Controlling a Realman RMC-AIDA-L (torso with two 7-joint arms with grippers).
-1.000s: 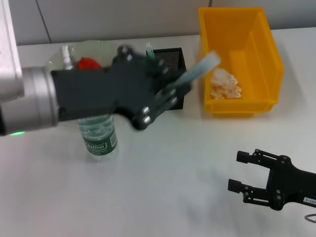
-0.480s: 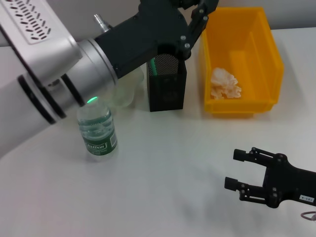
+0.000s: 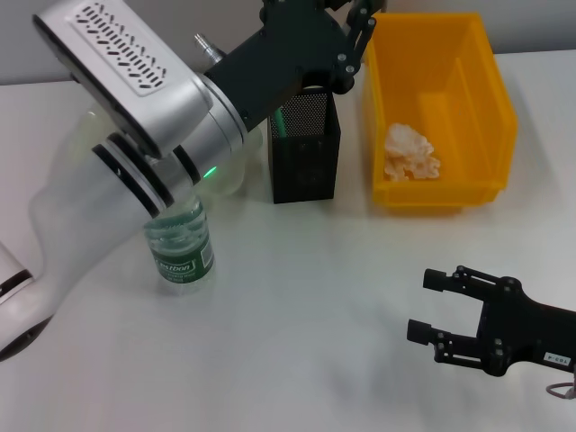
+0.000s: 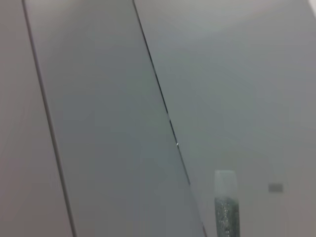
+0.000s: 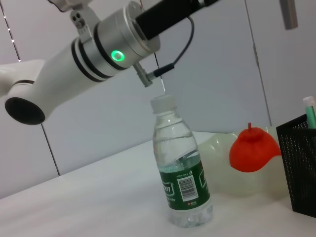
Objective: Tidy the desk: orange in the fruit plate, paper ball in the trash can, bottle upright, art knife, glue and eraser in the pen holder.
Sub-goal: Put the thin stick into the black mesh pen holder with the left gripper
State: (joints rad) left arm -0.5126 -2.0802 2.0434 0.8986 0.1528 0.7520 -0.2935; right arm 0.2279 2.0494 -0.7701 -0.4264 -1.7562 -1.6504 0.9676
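Black right gripper (image 3: 430, 306): I'm hovering it low over the white table (image 3: 297, 342), nearest of all, jaws spread wide and holding nothing.
Bottle (image 3: 180, 247): it's standing upright with its cap on, partly under my left arm; I'm counting that step as done.
Pen holder (image 3: 306, 162): the black mesh box is sitting just beyond the bottle, beside the yellow bin, with a green-tipped thing (image 3: 280, 121) poking out of it.
Orange (image 5: 254, 145): it's resting in the pale fruit plate (image 5: 217, 158) next to the pen holder, so I'm judging that done too.
Paper ball (image 3: 409, 153): it's lying inside the yellow trash can (image 3: 486, 117).
Left gripper (image 3: 358, 22): I'm reaching it across, high above the pen holder at the far edge; it's gripping a slim stick.
Grey stick (image 5: 288, 14): something slim is hanging high above the pen holder; glue or art knife, I can't say which.
Step in hand: I'm reading this as loading the pen holder, with the stationery the only part left.
Next move: with that stick in my left grip, it's calling for lining up over the mesh opening, coming straight down, and letting go only once the tip is inside the rim.
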